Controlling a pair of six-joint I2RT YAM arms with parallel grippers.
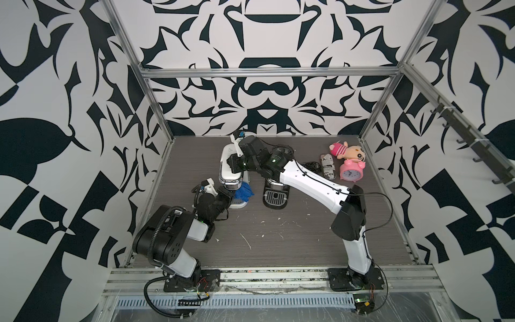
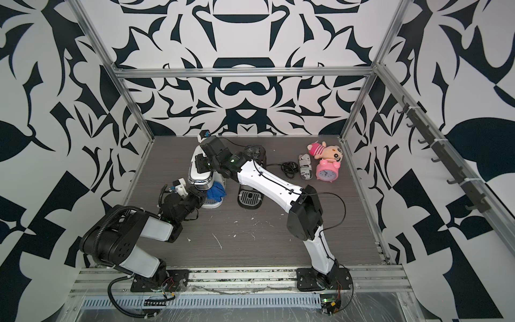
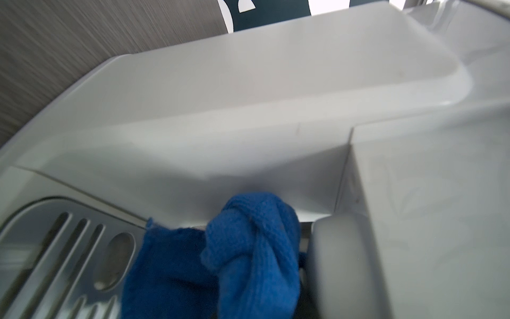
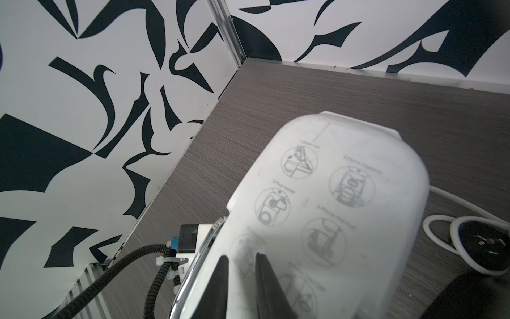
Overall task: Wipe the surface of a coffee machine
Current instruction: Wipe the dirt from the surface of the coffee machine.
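A white coffee machine [image 1: 229, 170] [image 2: 198, 170] stands at the back left of the table. My left gripper [image 1: 235, 195] reaches in under the machine's head, just above its drip tray [image 3: 55, 248]. It is shut on a bunched blue cloth [image 1: 245, 191] [image 3: 248, 248], which touches the machine's white front wall [image 3: 248, 124]. The cloth hides the left fingertips. My right gripper [image 4: 240, 266] rests on the machine's printed white lid [image 4: 331, 193]. Its black fingers [image 4: 222, 279] stand a narrow gap apart with nothing between them.
A black coffee machine [image 1: 274, 196] stands just right of the white one, under my right forearm. At the back right are a black cable [image 1: 313, 166], a newsprint can [image 1: 328, 165], a pink alarm clock [image 1: 351, 172] and a plush toy [image 1: 348, 150]. The left wall is close.
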